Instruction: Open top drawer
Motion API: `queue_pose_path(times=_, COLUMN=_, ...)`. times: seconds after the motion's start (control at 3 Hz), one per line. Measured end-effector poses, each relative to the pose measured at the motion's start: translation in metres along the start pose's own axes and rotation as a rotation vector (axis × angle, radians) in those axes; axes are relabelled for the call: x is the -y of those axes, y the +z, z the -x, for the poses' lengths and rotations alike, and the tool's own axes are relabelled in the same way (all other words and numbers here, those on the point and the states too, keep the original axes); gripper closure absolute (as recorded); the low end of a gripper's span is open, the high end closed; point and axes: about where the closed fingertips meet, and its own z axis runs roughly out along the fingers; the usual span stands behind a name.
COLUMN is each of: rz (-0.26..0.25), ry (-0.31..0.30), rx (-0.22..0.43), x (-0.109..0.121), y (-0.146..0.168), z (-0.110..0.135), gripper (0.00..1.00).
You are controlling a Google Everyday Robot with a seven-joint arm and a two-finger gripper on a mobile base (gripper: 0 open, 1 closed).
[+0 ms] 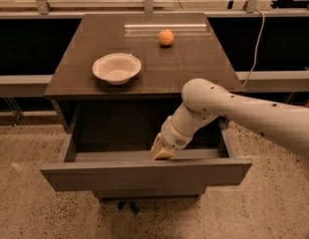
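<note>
A speckled stone floor (pixel 35 208) surrounds a dark grey-brown cabinet (pixel 194 68), whose top holds a white bowl (pixel 116 67) and, further back, a small orange (pixel 166 37). The top drawer (pixel 144 176) stands pulled well out toward the camera, its grey box interior open to view. A white arm (pixel 244 108) reaches in from the right. Its gripper (pixel 162 151) sits inside the drawer, against the inner face of the front panel. Whether it is clenched or released cannot be told. The opening does not look done yet, and drawing the drawer further out seems left.
</note>
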Motion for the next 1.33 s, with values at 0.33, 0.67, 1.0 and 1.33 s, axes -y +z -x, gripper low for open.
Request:
queue_pose_path(times=0.33, rz=0.031, ry=0.006, rx=0.038, x=-0.02, y=0.011, z=0.013, gripper=1.0)
queue_pose_path(times=0.67, rz=0.034, ry=0.001, rx=0.044, x=-0.025, y=0.009, z=0.017, gripper=1.0)
queue_pose_path(times=1.0, rz=0.058, ry=-0.029, rx=0.076, x=-0.056, y=-0.006, z=0.043, gripper=1.0)
queue_pose_path(times=1.33, rz=0.08, ry=-0.047, rx=0.088, x=-0.075, y=-0.015, z=0.058, gripper=1.0)
